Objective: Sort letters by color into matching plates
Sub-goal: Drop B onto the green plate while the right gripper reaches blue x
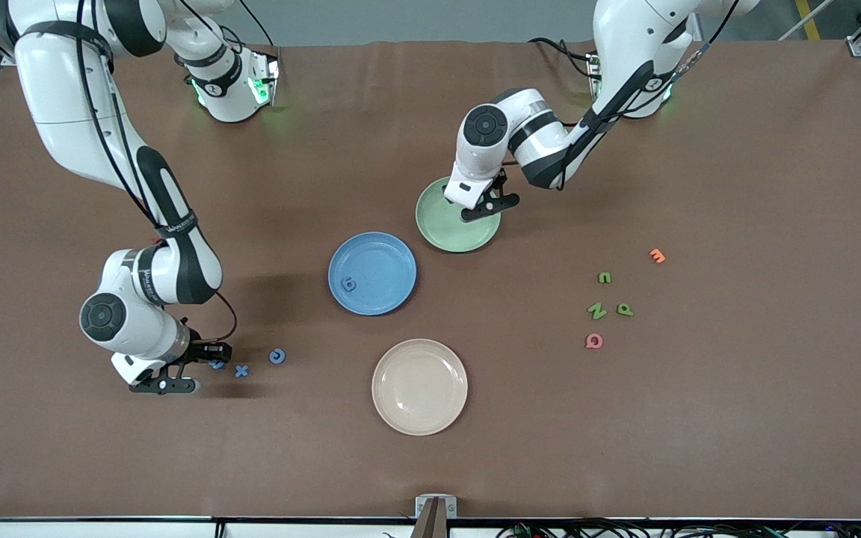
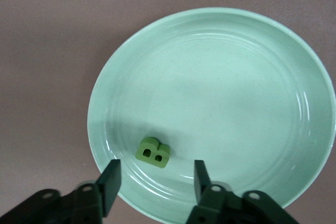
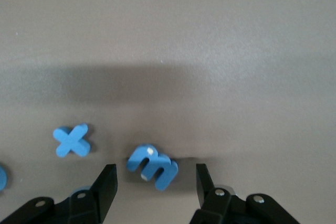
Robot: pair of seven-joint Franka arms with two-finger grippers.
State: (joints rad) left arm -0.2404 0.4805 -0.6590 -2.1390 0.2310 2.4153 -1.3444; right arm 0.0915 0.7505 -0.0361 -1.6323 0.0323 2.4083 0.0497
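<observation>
The left gripper (image 2: 155, 182) hangs over the pale green plate (image 1: 457, 236), its two dark fingers (image 2: 109, 183) spread apart with nothing between them. Below that gap, a green letter B (image 2: 153, 152) lies inside the plate close to its rim, clear of both fingers. The right gripper (image 3: 156, 186) is low at the table toward the right arm's end, its fingers also parted; a blue letter M (image 3: 152, 167) lies on the brown table (image 1: 737, 418) between them, with space showing on either side of it. Just beside the M lies a blue letter X (image 1: 241, 370), and past that a blue letter C (image 1: 276, 356). The blue plate (image 1: 382, 258) sits near the table's middle, next to the green plate and nearer the front camera, with one blue letter (image 1: 349, 284) resting in it. A cream plate (image 1: 419, 386) sits nearer the camera still. Toward the left arm's end of the table, three green letters (image 1: 605, 278) (image 1: 596, 311) (image 1: 625, 309) lie close together, with a pink letter (image 1: 593, 341) and an orange letter (image 1: 657, 255) beside them.
</observation>
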